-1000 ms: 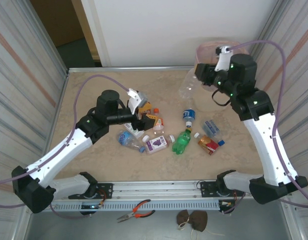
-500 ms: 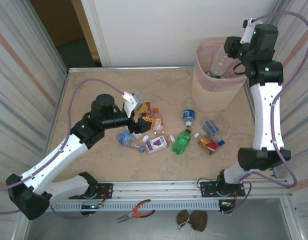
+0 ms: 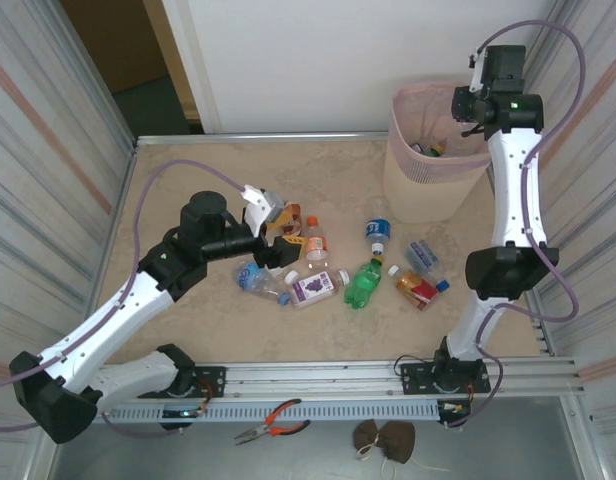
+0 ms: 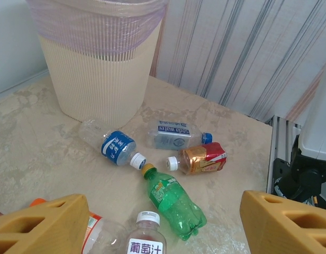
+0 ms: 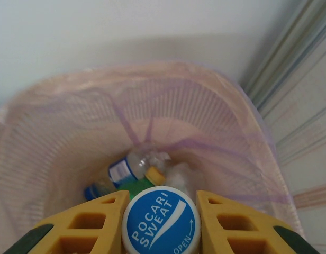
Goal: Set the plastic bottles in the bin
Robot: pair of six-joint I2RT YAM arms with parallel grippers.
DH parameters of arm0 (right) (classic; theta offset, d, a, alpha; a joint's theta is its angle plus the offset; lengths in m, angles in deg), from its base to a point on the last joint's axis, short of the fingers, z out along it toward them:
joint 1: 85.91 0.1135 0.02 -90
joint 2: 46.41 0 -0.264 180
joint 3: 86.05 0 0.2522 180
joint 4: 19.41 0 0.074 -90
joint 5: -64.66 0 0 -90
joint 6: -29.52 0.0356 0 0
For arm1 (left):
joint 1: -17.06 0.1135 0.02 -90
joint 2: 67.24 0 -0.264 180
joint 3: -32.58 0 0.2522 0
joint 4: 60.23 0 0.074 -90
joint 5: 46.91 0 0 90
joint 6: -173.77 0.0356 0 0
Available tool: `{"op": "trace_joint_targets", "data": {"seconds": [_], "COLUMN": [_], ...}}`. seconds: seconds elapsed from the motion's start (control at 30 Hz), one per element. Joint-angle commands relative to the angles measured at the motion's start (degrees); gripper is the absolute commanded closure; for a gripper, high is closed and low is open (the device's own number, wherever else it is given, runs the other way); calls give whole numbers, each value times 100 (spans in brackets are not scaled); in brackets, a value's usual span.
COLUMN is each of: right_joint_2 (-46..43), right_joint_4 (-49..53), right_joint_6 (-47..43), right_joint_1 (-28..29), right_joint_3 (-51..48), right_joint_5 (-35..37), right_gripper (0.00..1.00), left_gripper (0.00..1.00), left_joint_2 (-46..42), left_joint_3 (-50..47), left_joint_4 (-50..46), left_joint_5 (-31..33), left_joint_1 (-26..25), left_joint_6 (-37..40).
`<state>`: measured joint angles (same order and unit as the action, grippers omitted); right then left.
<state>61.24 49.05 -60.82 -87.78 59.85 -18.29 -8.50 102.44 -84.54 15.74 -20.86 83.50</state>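
While the right claw (image 5: 161,218) grips a bottle (image 5: 161,226) above the bin (image 5: 62,132) — left claw (image 4: 163,225) gapes.

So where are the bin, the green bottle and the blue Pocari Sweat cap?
bin (image 4: 99,71), left wrist view, ribbed side wall.
green bottle (image 4: 176,202), left wrist view, its body.
blue cap (image 5: 161,222), right wrist view, printed top.

The top external camera is looking down from above and behind the arm bases (image 3: 183,374) onto the whole counter (image 3: 188,170). The left wrist camera is facing low across the plastic bottles (image 4: 173,203) toward the bin (image 4: 99,79), both also showing from above. The right wrist camera is peering closely into that bin.
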Motion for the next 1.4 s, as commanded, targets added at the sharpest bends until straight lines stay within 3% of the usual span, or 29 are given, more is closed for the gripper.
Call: {"op": "trace_joint_targets", "data": {"seconds": [0.0, 0.4, 0.6, 1.1, 1.37], "right_joint_2": [227, 1235, 1381, 285, -879], "right_joint_4": [338, 512, 558, 509, -55], "right_joint_6": [-324, -322, -234, 78, 288], "right_joint_1": [-52, -152, -151, -102, 159], "right_joint_3": [172, 272, 516, 444, -743], "right_joint_5": [428, 429, 429, 25, -175], "right_gripper": [76, 70, 51, 46, 45], "left_gripper": [25, 24, 24, 24, 25], "left_joint_2": [-171, -283, -310, -52, 768], "left_joint_3": [-89, -64, -40, 51, 533], "left_joint_4": [-70, -236, -338, -475, -1125], "left_joint_5": [115, 295, 376, 593, 797], "left_joint_1": [-27, -30, -26, -24, -24], "left_joint_6": [-26, -11, -12, -129, -201]}}
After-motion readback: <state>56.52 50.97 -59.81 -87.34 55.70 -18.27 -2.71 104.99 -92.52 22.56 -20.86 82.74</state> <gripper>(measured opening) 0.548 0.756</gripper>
